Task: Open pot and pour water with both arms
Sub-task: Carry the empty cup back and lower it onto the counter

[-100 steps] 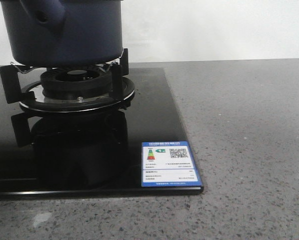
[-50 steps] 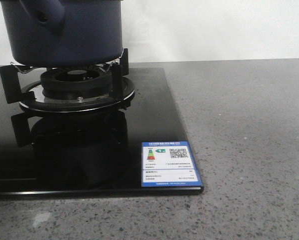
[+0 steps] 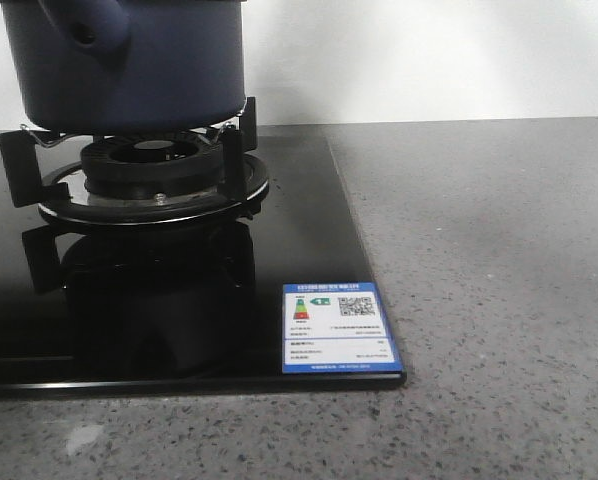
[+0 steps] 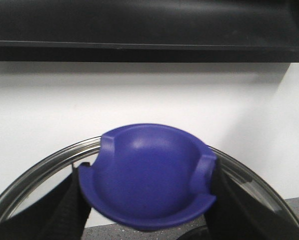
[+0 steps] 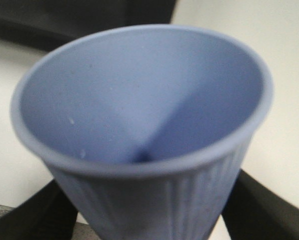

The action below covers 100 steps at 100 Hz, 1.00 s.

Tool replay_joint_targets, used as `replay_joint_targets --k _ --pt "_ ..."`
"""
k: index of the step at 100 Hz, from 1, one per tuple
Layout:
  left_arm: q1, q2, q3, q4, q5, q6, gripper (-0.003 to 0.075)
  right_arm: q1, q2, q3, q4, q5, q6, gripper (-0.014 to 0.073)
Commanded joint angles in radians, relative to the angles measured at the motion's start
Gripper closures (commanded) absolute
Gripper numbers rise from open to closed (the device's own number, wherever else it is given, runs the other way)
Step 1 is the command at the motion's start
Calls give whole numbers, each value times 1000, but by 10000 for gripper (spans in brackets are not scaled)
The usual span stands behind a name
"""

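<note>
- the pot (image 3: 139,65) is sitting on the burner grate (image 3: 129,165) of the black stove (image 3: 179,300).
- left gripper (image 4: 147,200) is clamping the lid's blue knob (image 4: 149,175).
- right gripper (image 5: 149,210) is gripping the ribbed cup (image 5: 139,125).

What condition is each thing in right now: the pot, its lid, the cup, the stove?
Pot: sitting on the burner; its top is cut off in the front view.
Lid: gripped by its blue knob between the left gripper's fingers, against a white wall.
Cup: held in the right gripper, tilted toward the camera; looks empty.
Burner: no flame visible.
</note>
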Motion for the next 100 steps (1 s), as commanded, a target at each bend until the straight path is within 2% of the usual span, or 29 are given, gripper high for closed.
replay_joint_targets --k 1,16,27,45,64,74,83,92,100 --pt "2 -30 -37 4 -112 -4 332 -37 -95 38 -27 -94 59 254" --pt "2 -30 -37 4 -112 -4 332 -133 -196 209 -27 -226 163 254" --pt "2 -30 -37 4 -112 -4 332 -246 -271 329 -27 -317 252 254" --pt "2 -30 -37 4 -112 -4 332 -448 -382 525 -27 -465 259 254" --pt "2 -30 -37 4 -112 -4 332 -659 -439 700 -10 -699 256 254" --pt "2 -30 -37 4 -112 -4 332 -756 -429 762 22 -882 185 254" --pt "2 -30 -37 4 -112 -4 332 -818 -402 806 136 -1014 67 254" --pt "2 -30 -37 4 -112 -4 332 -837 -364 830 258 -1073 -26 254" --pt "2 -30 -37 4 -112 -4 332 -837 -322 830 263 -1084 -87 254"
